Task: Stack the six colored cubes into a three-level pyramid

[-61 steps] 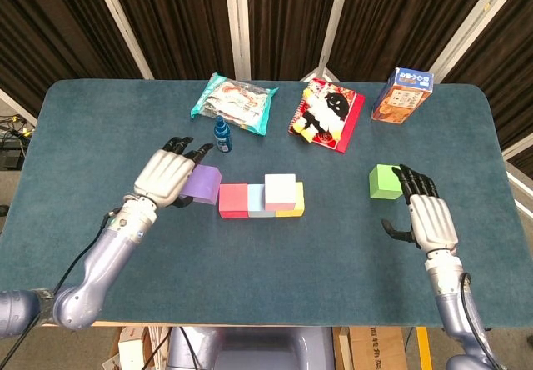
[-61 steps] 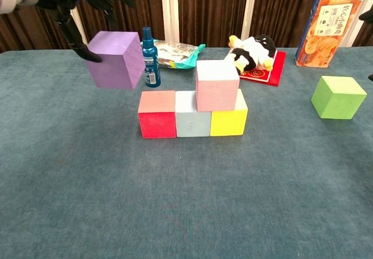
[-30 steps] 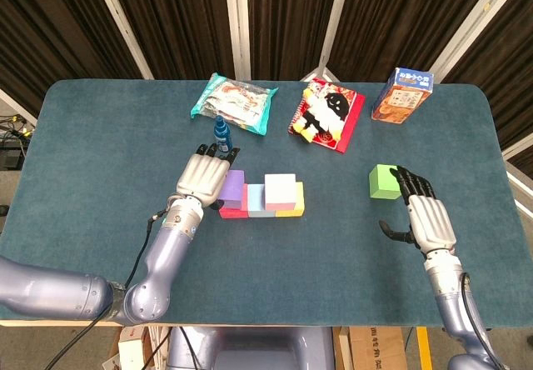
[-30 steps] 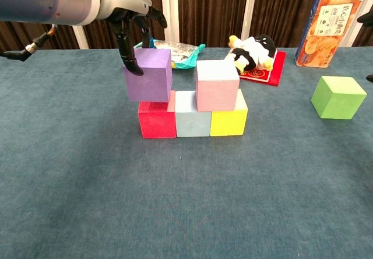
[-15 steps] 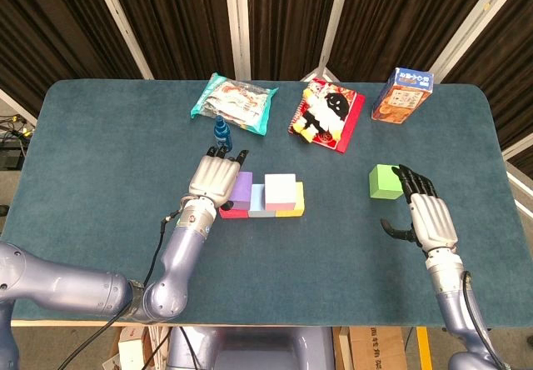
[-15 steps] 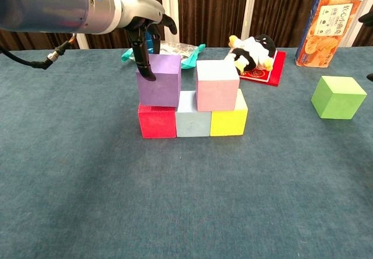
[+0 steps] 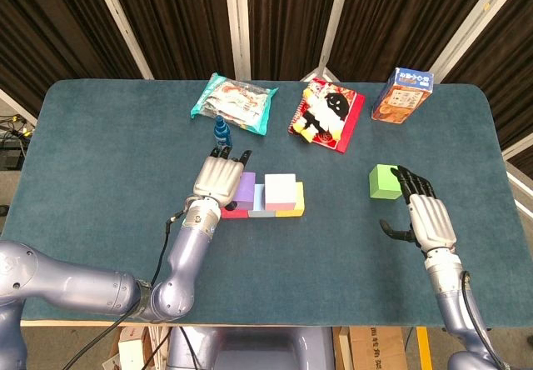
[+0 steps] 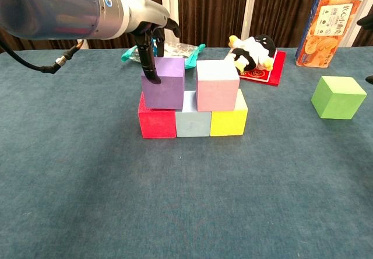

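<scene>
Currently, head view. Base row sitting at frame centre: red cube, pale blue cube and yellow cube touching side by side. Pink cube resting on top, right of centre. Purple cube lying on the second level beside the pink one, and I am holding it with my left hand, fingers draped over its top and left side. Green cube sitting alone at centre right, well apart from the stack. My right hand is hovering just below and right of it, fingers spread, holding nothing.

Chest view. Purple cube is sitting over the red cube and partly over the pale blue cube, with a narrow gap to the pink cube. My left hand is gripping it from above, dark fingertips pressing its front face. Yellow cube closing the row. Green cube at right edge, untouched.

Tally, as I judge it: bottom level finished; second level nearly finished, pending my letting go of the purple cube; top level not started, green cube still to place.
</scene>
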Motion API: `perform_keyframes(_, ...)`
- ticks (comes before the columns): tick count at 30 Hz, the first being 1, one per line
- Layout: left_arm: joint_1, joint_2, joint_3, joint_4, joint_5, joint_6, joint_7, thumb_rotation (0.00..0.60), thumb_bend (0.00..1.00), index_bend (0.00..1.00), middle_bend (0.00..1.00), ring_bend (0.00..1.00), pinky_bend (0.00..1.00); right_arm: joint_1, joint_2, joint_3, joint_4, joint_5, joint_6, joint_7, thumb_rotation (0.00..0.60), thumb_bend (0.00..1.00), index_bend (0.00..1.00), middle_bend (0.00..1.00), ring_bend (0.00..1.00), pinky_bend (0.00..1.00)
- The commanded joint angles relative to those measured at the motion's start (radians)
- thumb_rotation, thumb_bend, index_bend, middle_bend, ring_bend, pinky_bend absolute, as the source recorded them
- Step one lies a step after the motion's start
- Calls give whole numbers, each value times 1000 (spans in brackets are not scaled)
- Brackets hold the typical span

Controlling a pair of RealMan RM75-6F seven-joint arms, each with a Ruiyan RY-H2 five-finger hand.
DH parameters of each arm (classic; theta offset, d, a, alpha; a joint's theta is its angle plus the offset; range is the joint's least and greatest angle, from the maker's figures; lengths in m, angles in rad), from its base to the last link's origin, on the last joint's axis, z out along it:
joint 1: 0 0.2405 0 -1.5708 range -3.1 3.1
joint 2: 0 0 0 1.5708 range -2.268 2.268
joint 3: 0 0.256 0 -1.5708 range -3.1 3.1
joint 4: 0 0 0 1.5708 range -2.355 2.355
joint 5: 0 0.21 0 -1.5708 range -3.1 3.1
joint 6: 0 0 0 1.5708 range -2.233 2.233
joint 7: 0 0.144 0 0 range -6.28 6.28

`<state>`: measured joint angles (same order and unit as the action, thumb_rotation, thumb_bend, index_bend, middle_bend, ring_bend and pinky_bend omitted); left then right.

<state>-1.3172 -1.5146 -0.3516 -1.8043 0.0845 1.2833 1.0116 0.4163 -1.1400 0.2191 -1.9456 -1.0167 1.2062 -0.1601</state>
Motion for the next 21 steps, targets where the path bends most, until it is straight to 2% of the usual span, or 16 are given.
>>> perform_keyframes(1, -2, -6, -4, 4, 0, 3, -2, 600, 281, 37, 329, 76, 115, 0, 0, 0, 0, 0, 0, -1, 600, 321, 0, 0, 0, 0)
perform_keyframes(21, -12, -45, -18, 15, 0, 31, 10, 600, 281, 38, 333, 76, 123, 0, 2, -2, -3, 1, -9, 8, 600, 321, 0, 0, 0, 0)
